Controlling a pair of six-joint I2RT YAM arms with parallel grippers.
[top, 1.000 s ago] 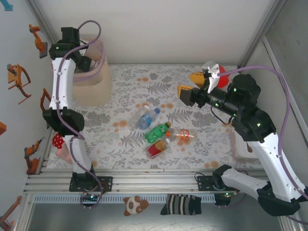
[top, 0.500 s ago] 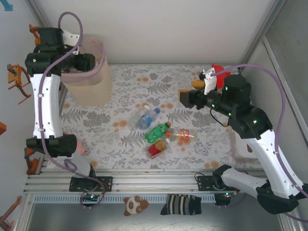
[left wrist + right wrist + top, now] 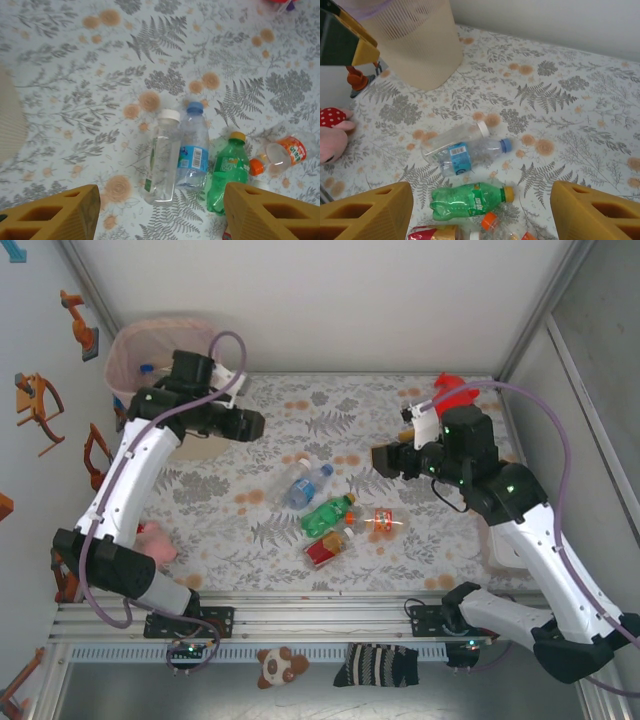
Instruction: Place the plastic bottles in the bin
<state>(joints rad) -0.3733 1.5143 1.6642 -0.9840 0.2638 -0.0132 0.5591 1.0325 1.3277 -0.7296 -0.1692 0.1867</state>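
Swung off the bin (image 3: 118,355), the left gripper (image 3: 248,426) now hangs toward the table's middle, fingers apart and empty. The right gripper (image 3: 384,459), likewise spread, has dropped lower. A blue-capped water bottle (image 3: 308,483) lies at five o'clock from the left gripper, long axis one-to-seven, beside a nearer, white-capped bottle.
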